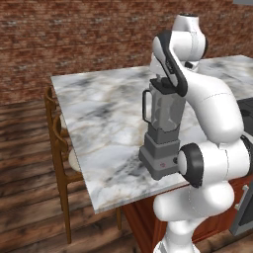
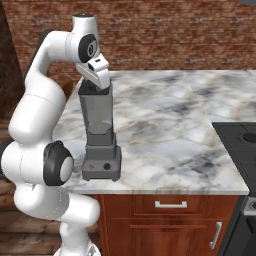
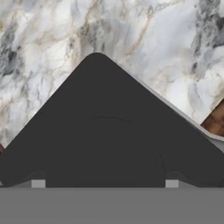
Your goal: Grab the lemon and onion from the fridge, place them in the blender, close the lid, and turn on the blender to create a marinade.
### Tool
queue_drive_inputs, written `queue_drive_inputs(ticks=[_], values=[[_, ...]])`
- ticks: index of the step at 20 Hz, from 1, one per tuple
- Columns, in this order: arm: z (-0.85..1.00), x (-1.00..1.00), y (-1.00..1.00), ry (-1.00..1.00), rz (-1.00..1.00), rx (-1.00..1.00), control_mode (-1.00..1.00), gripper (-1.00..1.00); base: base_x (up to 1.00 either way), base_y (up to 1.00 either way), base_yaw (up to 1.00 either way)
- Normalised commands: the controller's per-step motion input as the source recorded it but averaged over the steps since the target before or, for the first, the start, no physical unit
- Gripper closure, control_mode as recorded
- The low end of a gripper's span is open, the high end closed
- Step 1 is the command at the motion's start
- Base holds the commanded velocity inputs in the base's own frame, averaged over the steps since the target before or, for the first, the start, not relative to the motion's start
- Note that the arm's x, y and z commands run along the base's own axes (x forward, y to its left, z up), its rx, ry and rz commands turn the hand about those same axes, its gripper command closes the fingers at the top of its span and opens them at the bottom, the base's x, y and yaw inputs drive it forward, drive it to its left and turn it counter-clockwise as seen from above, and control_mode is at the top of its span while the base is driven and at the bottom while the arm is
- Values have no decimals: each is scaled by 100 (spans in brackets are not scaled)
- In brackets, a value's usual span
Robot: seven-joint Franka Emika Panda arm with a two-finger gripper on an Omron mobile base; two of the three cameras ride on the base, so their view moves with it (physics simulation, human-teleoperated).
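On the blender (image 2: 101,130) jar we find the lid (image 3: 105,127) seated (contents unseen); gripper (image 2: 100,75) spread indeterminate; power-on remains.

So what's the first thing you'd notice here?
The big white robot arm bending over the grey blender, which stands near the front edge of the marble counter. In the hand view, the black lid sits right beneath the camera. Behind everything runs a red brick wall.
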Motion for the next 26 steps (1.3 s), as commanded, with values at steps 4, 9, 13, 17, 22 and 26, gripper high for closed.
queue_drive_inputs(ticks=[4, 9, 13, 17, 22, 26], values=[[-39, 0, 6, 0, 1, 0, -100, 100, 0, 0, 0], [-33, 0, 0, 2, 0, 0, -100, -100, 0, 0, 0], [-21, 0, 0, 1, 0, 0, -100, -100, 0, 0, 0], [-12, -2, 0, 0, 0, 0, -100, -100, 0, 0, 0], [-7, -6, 0, 0, 0, 0, -100, -100, 0, 0, 0], [-1, -6, 0, 0, 0, 0, -100, -100, 0, 0, 0]])
